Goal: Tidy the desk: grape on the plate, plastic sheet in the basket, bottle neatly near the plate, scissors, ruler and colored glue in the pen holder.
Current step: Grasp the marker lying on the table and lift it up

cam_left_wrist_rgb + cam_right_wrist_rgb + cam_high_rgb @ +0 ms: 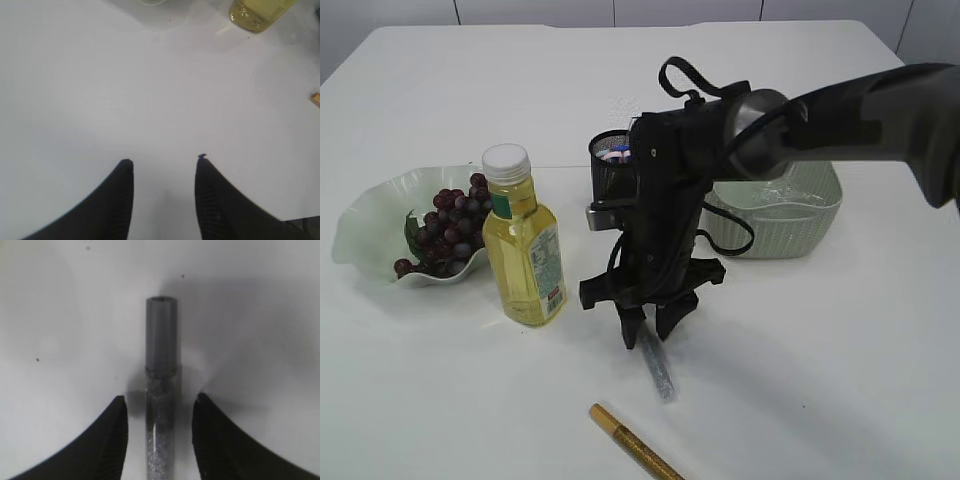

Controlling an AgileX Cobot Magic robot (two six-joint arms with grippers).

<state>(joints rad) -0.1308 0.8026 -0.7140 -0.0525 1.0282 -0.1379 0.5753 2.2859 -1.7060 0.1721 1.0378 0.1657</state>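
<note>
Glue tube (160, 390) lies btwn open right tool (160, 440) fingers.

Exterior view looks down at a slant across the surface (840, 380). Both wrist views face downward, close; right shares the silver glue stick (161, 390).

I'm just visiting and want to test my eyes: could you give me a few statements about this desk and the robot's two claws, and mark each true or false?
1. The grapes are in the plate. True.
2. The bottle lies on its side. False: it stands upright beside the plate.
3. The right gripper has its fingers on either side of a silver glitter glue tube. True; they have not visibly closed on it.
4. The left gripper holds the gold glue tube. False: it is open over bare table.
5. The gold glue tube is in the pen holder. False: it lies on the table.
</note>
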